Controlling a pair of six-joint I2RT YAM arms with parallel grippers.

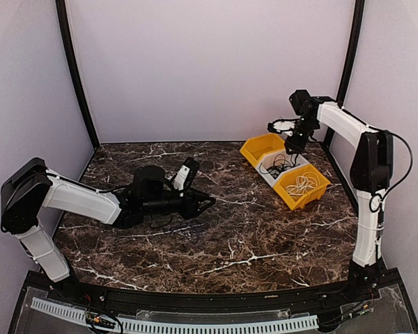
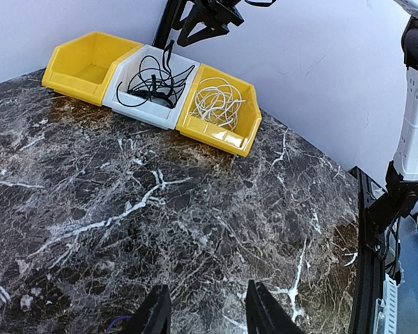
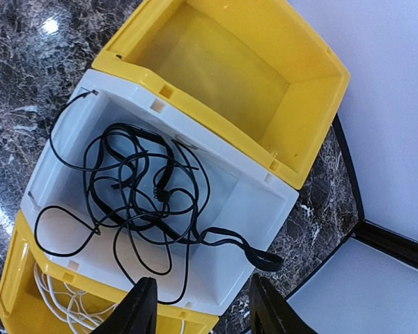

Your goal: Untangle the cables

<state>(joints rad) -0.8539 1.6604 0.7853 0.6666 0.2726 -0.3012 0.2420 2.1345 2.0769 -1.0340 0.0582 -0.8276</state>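
A loose tangle of black cables [image 3: 136, 188] lies in the white bin [image 3: 265, 202], and one looped end drapes over the bin's back rim. A coiled white cable [image 3: 63, 303] fills the yellow bin [image 1: 313, 197] beside it. My right gripper [image 3: 202, 309] hangs open above the white bin with nothing between its fingers. From above, the right gripper [image 1: 292, 142] sits over the black cables [image 1: 279, 165] and near the white cable [image 1: 303, 185]. Far from the bins, my left gripper [image 2: 205, 313] is open and empty, low over the marble table [image 2: 160, 209].
A second yellow bin [image 3: 223, 76] stands empty on the far side of the white one; the three bins sit in a row at the table's back right corner. White walls and black frame posts close in the table. My left arm [image 1: 83, 198] stretches across the table's left half.
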